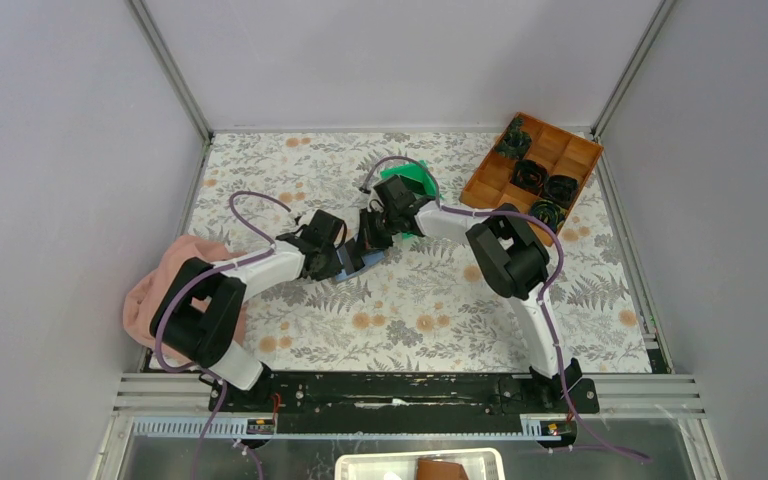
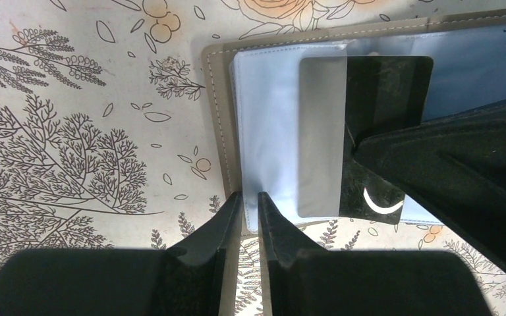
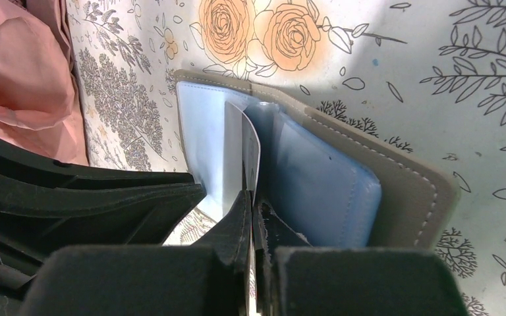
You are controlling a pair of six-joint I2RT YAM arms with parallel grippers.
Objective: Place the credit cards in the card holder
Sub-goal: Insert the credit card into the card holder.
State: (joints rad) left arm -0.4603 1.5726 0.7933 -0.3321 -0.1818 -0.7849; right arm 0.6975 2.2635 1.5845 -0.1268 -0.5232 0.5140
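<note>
The card holder (image 2: pixel 219 118) lies open on the flowered table, grey outside, blue inside (image 3: pixel 323 191), with a clear sleeve (image 2: pixel 263 118). A dark and silvery credit card (image 2: pixel 369 99) stands partly inside that sleeve. My right gripper (image 3: pixel 252 201) is shut on this card's near edge, and the card (image 3: pixel 251 148) shows edge-on in the right wrist view. My left gripper (image 2: pixel 249 196) is nearly closed, pinching the holder's near left corner at the sleeve's edge. In the top view both grippers meet over the holder (image 1: pixel 358 264) at mid-table.
A green bin (image 1: pixel 412 183) sits just behind the right wrist. A brown compartment tray (image 1: pixel 532 165) with dark parts stands at the back right. A pink cloth (image 1: pixel 155 290) lies at the table's left edge, also close to the holder (image 3: pixel 20 79).
</note>
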